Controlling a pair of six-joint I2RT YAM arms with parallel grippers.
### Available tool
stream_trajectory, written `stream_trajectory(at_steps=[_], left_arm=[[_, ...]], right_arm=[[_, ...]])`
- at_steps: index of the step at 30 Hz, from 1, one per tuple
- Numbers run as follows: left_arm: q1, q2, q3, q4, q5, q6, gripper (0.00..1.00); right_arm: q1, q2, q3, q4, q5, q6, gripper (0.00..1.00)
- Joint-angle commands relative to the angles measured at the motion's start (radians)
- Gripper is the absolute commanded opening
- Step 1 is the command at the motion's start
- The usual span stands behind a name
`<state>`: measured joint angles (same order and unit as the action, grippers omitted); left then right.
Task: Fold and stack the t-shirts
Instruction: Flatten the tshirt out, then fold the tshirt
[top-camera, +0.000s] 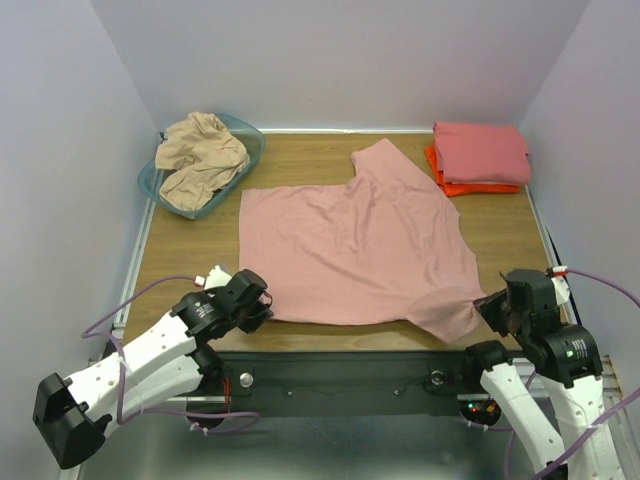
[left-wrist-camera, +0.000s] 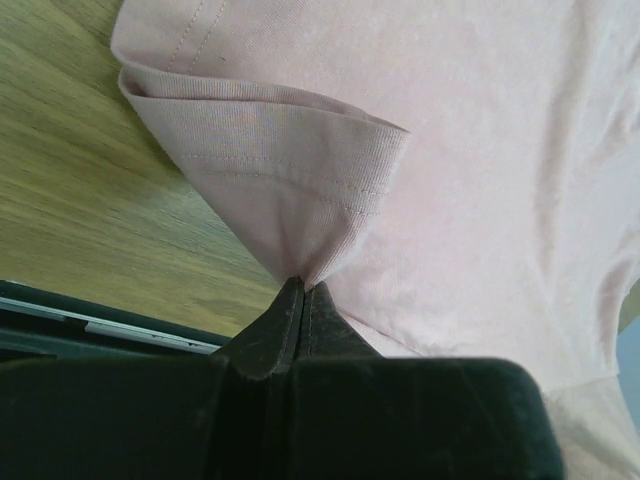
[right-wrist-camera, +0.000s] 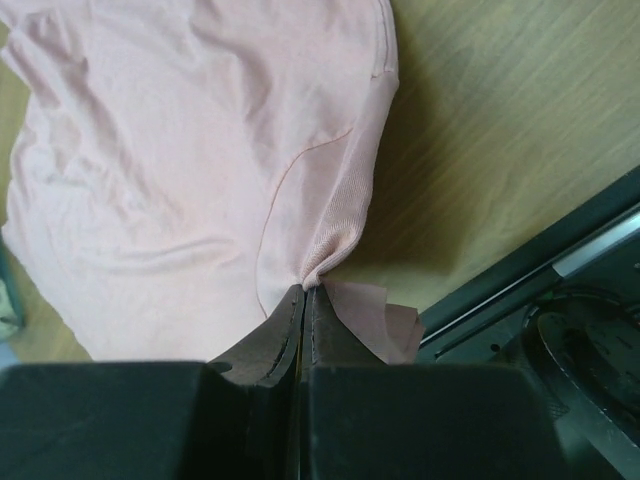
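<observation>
From above, the dusty pink short-sleeved cotton t-shirt (top-camera: 350, 250) lies spread across the wooden tabletop (top-camera: 500, 240), its near corners met by the left end effector (top-camera: 262, 305) and the right end effector (top-camera: 487, 308). A folded coral pink t-shirt (top-camera: 480, 150) sits on a bright orange t-shirt (top-camera: 455, 187) at far right, and a crumpled tan-beige t-shirt (top-camera: 200, 155) fills the translucent teal plastic basket (top-camera: 250, 135). Only the left wrist view shows that end effector clenched on a doubled-over hemmed corner. The right wrist view shows the other one pinching bunched cloth beside a seam. The fabric looks light, limp and prone to sagging, so corner grips like these seem best.
</observation>
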<state>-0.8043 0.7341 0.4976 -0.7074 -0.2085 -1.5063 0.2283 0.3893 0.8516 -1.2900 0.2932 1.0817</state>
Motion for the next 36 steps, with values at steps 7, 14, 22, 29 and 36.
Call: stream_trajectory(at_steps=[7, 14, 22, 29, 36], left_arm=[[-0.006, 0.017, 0.096, -0.06, -0.097, -0.003, 0.0], [0.002, 0.126, 0.159, -0.029, -0.204, -0.002, 0.0], [0.086, 0.234, 0.246, 0.086, -0.281, 0.129, 0.0], [0.292, 0.396, 0.277, 0.207, -0.194, 0.302, 0.0], [0.352, 0.559, 0.346, 0.33, -0.169, 0.408, 0.0]], right_arm=[[-0.001, 0.065, -0.062, 0.161, 0.006, -0.052, 0.0], [-0.001, 0.206, -0.072, 0.332, 0.052, -0.118, 0.0], [-0.001, 0.341, -0.074, 0.558, 0.081, -0.12, 0.0], [-0.001, 0.465, -0.094, 0.753, 0.127, -0.092, 0.0], [-0.001, 0.568, -0.106, 0.896, 0.202, -0.063, 0.0]])
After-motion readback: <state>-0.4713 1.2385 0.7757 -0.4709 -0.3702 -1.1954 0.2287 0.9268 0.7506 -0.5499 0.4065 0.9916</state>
